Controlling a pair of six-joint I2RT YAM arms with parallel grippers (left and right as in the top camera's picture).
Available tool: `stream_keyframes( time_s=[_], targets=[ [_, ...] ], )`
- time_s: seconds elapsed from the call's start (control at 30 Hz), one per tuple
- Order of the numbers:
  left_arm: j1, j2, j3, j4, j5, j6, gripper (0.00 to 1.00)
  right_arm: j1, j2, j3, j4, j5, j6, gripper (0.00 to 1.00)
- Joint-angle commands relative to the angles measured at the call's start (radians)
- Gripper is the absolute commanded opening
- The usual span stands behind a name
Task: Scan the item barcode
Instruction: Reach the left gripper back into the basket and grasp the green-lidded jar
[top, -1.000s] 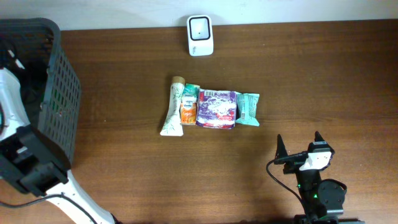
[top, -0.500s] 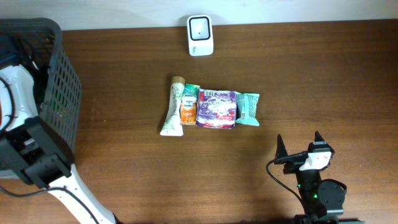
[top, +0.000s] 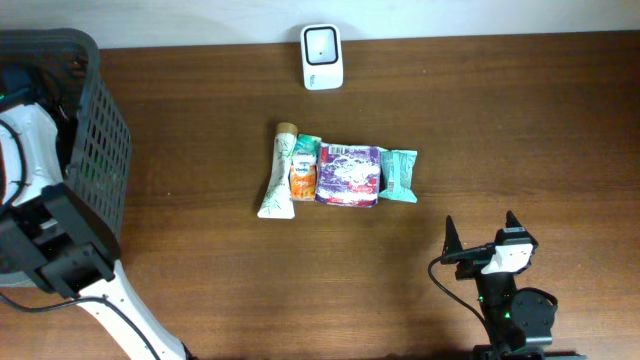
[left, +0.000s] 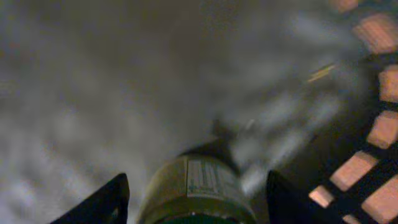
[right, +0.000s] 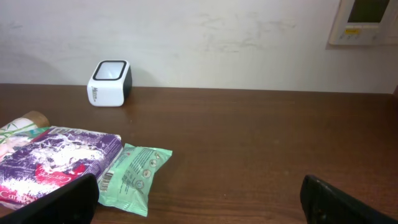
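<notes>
One white barcode scanner (top: 321, 56) stands at the far edge of the brown table (top: 200, 130), facing up. In the middle of the table four packaged items lie side by side in a row, touching: one pale tube (top: 278, 172), one small orange pouch (top: 302, 172), one purple packet (top: 348, 175) and one teal wrapper (top: 401, 175). One dark mesh basket (top: 100, 150) sits at the table's left end, and the left arm (top: 40, 240) reaches into it. The left wrist view is blurred, but it shows the left gripper (left: 196, 179) inside the basket with its two fingers (left: 102, 202) on either side of one olive round container (left: 186, 202) carrying a printed label. The jaws are clamped on it. The right gripper (top: 481, 225) rests near the front right of the table, well apart from the row. Its two fingers are spread wide and hold nothing.
</notes>
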Motion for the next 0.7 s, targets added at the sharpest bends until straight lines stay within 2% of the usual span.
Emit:
stream_keyframes(
  time_s=[0.0, 0.13, 0.3, 0.37, 0.43, 0.67],
  targets=[
    [0.038, -0.015, 0.169, -0.127, -0.092, 0.002, 0.61, 0.01, -0.005, -0.008, -0.001, -0.005, -0.006, 0.99],
    [0.088, -0.016, 0.383, -0.315, -0.091, -0.003, 0.61, 0.01, -0.005, -0.008, -0.001, -0.005, -0.005, 0.99],
    [0.119, -0.026, 0.545, -0.454, -0.068, -0.026, 0.62, 0.01, -0.005, -0.008, -0.001, -0.005, -0.005, 0.99],
    [0.126, -0.054, 0.611, -0.478, -0.061, -0.026, 0.61, 0.01, -0.005, -0.008, -0.001, -0.005, -0.006, 0.99],
    [0.132, -0.089, 0.616, -0.475, -0.061, -0.065, 0.61, 0.01, -0.005, -0.008, -0.001, -0.005, -0.006, 0.99],
    [0.134, -0.118, 0.616, -0.454, -0.053, -0.074, 0.63, 0.01, -0.005, -0.008, -0.001, -0.005, -0.005, 0.99]
  ],
)
